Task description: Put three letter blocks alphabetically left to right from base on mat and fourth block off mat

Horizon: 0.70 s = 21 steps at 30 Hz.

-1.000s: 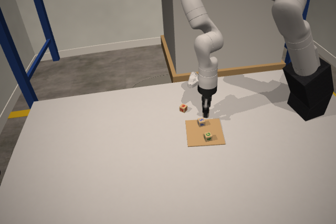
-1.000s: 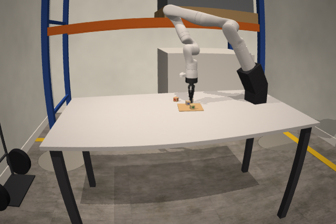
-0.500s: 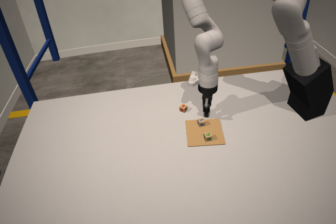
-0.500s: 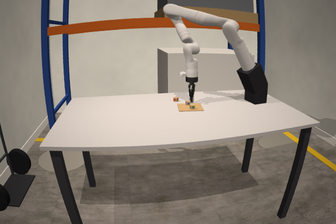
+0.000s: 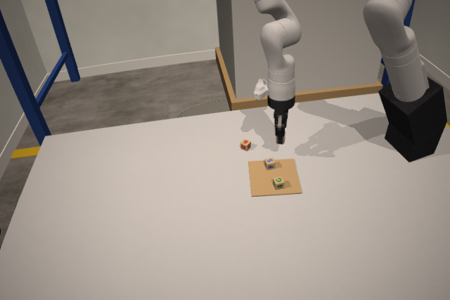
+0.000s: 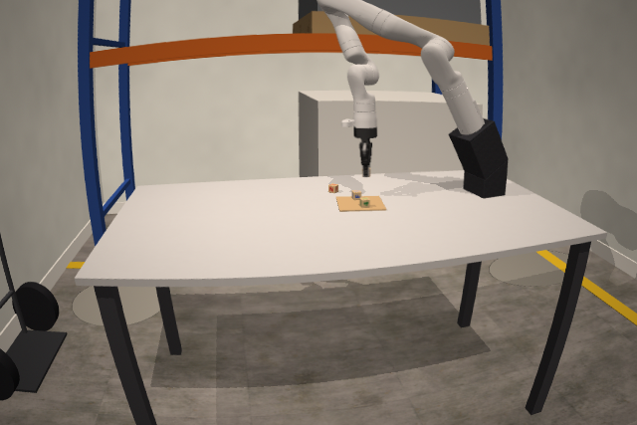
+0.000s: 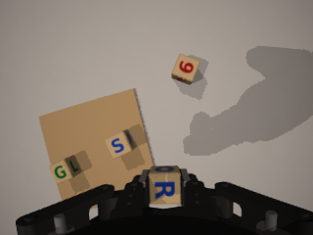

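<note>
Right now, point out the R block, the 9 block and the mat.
R block (image 7: pixel 163 188): wrist view, its lettered top face.
9 block (image 7: pixel 186 67): wrist view, its numbered top face.
mat (image 7: pixel 88 124): wrist view, bare part.

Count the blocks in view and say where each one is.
4. The G block and S block sit on the mat; the 9 block lies on the table; the R block is in the gripper.

mat (image 5: pixel 258 187): s block (image 5: pixel 269 163), g block (image 5: pixel 278 183) mid-mat, left strip free | 9 block (image 5: pixel 245 144) beside mat
</note>
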Available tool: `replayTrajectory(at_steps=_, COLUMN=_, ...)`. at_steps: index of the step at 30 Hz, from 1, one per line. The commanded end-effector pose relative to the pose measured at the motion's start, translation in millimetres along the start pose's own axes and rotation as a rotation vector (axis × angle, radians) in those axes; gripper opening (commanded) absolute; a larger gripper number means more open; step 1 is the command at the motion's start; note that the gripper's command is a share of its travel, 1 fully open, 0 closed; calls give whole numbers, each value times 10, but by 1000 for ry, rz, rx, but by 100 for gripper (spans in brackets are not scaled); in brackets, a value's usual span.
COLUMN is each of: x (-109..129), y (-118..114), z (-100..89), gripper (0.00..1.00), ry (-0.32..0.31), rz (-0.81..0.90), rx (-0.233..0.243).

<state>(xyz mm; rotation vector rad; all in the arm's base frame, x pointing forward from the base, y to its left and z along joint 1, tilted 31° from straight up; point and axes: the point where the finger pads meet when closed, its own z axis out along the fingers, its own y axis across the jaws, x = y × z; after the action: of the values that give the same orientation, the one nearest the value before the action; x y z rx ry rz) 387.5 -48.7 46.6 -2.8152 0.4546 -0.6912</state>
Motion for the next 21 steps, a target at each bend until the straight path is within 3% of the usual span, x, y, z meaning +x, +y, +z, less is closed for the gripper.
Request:
replayTrajectory(at_steps=1, x=119, y=95, z=-201, gripper=21, ry=35, rz=-5, rx=-27)
replayTrajectory(at_steps=9, x=114, y=91, z=-344, gripper=21, ry=35, rz=-5, rx=-27)
replayTrajectory(at_steps=21, x=113, y=90, z=-358, gripper=21, ry=35, rz=-5, rx=-27)
